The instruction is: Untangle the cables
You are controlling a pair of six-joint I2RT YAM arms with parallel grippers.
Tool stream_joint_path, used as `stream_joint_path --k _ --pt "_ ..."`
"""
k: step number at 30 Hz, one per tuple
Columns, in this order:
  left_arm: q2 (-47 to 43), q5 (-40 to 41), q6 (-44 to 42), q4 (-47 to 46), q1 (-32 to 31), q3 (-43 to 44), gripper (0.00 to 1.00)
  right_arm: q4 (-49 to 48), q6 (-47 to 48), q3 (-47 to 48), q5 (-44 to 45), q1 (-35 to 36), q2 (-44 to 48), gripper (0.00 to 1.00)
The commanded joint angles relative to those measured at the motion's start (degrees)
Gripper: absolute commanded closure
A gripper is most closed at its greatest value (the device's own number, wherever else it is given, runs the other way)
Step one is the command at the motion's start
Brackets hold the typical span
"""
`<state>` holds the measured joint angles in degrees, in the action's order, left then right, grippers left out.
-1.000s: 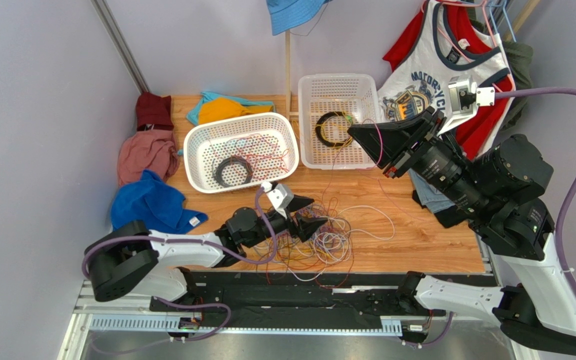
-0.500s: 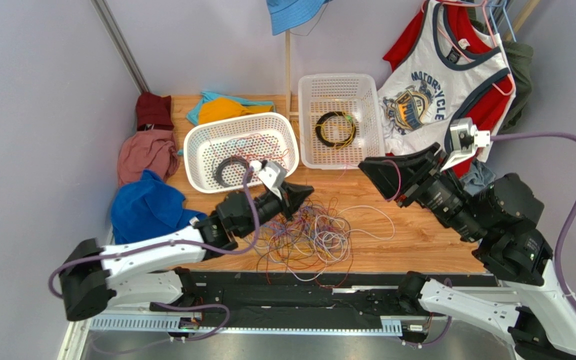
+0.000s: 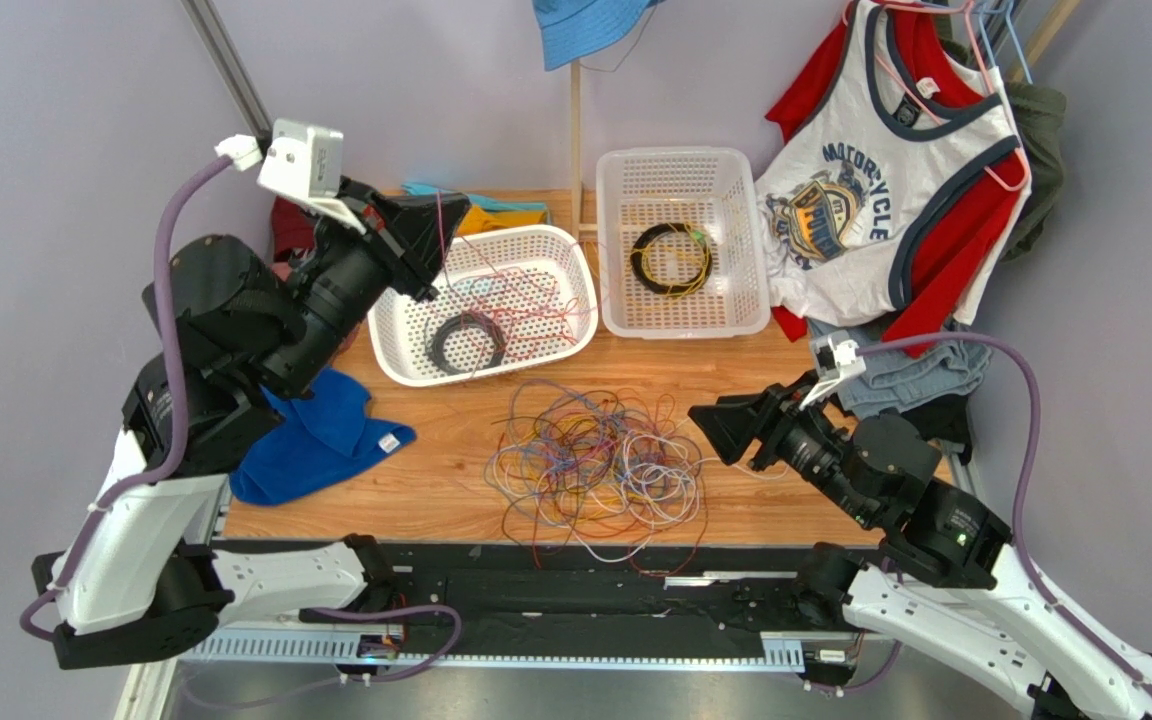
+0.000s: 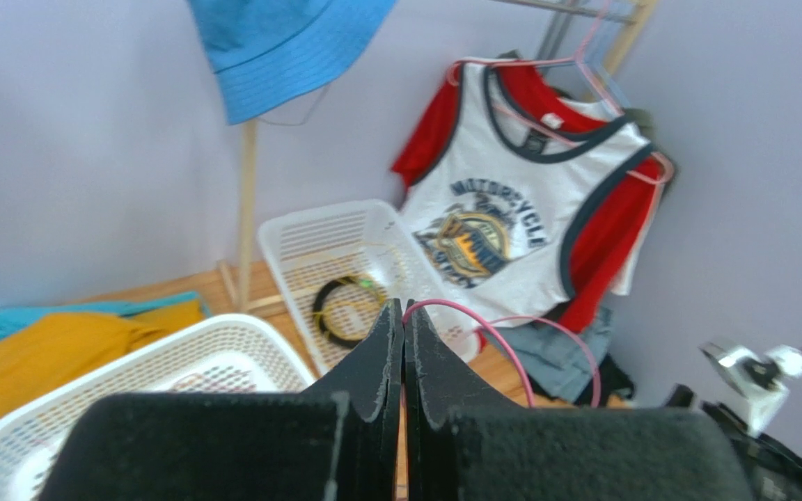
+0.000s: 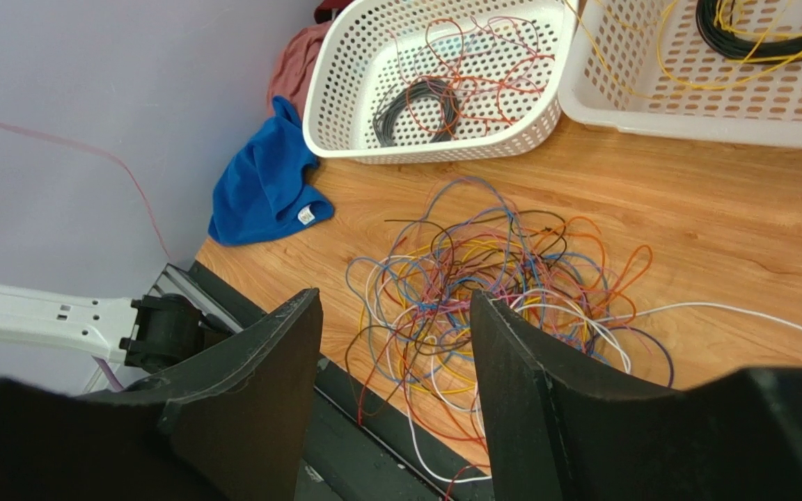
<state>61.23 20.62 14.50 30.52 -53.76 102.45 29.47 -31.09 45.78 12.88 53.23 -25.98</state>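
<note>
While the left gripper (image 3: 429, 237) sits high in the upper left of the frame, over the white basket (image 3: 534, 234), its fingers are pressed together on one thin pink strand (image 4: 452, 305). Most of the cables (image 3: 597, 468) lie in a knotted heap at centre frame. To the heap's right, the right gripper (image 3: 705, 429) hovers partly open, gripping nothing. If that strand is snagged in the heap, which I cannot tell, pulling may tighten the knot or slip the wire free.

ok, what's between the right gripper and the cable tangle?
Only bare wooden table in the top view, between the open right gripper and the cables. The right wrist view agrees: it shows the tangle, with nothing else in the way.
</note>
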Motion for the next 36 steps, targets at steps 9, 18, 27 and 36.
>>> stream_joint_path --k 9,18,27,36 --pt "13.73 -9.54 2.9 17.47 22.09 10.92 1.0 -0.38 -1.61 -5.35 1.35 0.29 5.41 0.45" --pt "24.63 -13.41 2.9 19.22 31.69 27.17 1.0 -0.56 0.15 -7.19 2.41 0.2 6.38 0.47" --pt "29.29 -10.96 2.37 13.17 34.59 31.84 1.0 -0.21 3.84 -4.3 1.36 0.2 3.92 0.48" --pt "31.32 -6.83 2.29 1.48 36.09 38.17 1.0 -1.7 5.16 -4.29 0.21 0.2 -0.83 0.48"
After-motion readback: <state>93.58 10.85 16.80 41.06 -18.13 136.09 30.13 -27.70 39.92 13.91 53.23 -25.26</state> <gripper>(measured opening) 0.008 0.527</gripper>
